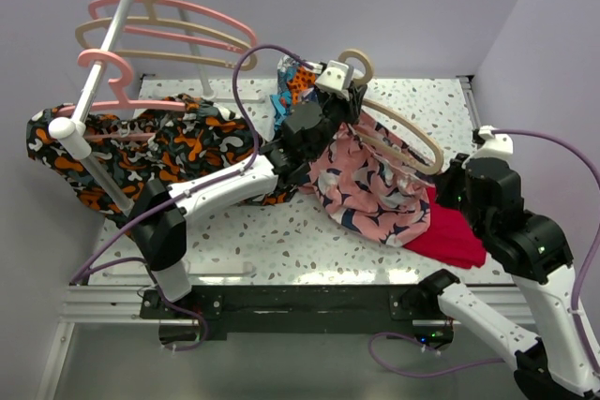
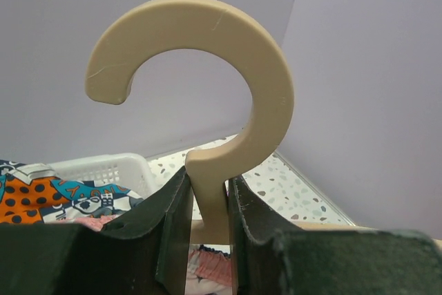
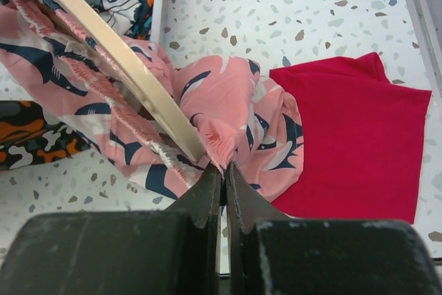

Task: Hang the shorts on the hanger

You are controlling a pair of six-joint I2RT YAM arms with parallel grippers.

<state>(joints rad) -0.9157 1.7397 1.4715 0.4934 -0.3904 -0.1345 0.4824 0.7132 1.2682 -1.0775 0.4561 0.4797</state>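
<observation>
The tan hanger (image 1: 405, 130) is held up over the table, hook (image 2: 207, 39) upward. My left gripper (image 1: 339, 91) is shut on its neck (image 2: 210, 202), just below the hook. The salmon-pink shorts (image 1: 367, 186) with navy and white print hang below the hanger's right arm (image 3: 117, 53), their lower part resting on the table. My right gripper (image 3: 223, 168) is shut on a pinch of the shorts' (image 3: 231, 98) gathered edge, right beside the hanger's arm. In the top view the right gripper (image 1: 441, 183) sits at the shorts' right side.
A plain red cloth (image 1: 452, 237) lies on the table under the shorts' right edge. A black-orange-white garment (image 1: 141, 142) hangs at left below a rail (image 1: 103, 53) with pink and tan hangers (image 1: 178, 30). A white basket (image 2: 103, 167) of clothes stands behind.
</observation>
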